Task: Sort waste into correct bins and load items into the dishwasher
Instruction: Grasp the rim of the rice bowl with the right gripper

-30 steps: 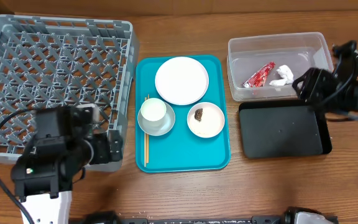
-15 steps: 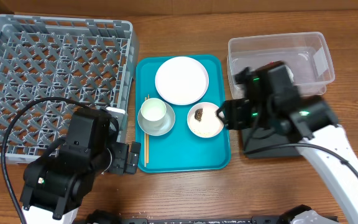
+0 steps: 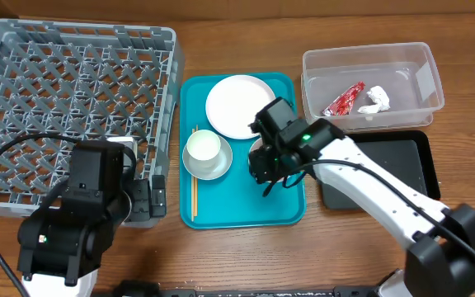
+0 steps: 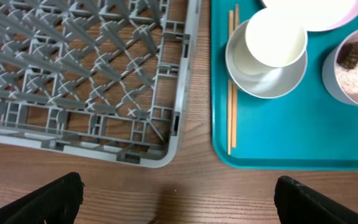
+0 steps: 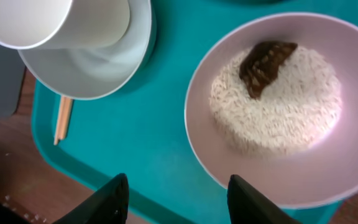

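Note:
A white bowl of rice with a brown food lump sits on the teal tray. My right gripper is open and hovers just above the bowl's near-left rim; in the overhead view it hides the bowl. A white cup stands on a saucer beside wooden chopsticks. A flat plate lies at the tray's back. My left gripper is open and empty over bare table, near the grey dish rack's front right corner.
The clear tub at the back right holds the red-and-silver wrapper and the white tissue. The black tray lies in front of it, under my right arm.
My right arm has swung left from the tub, over the black tray, to the rice bowl on the teal tray. My left arm has shifted slightly near the rack's corner.

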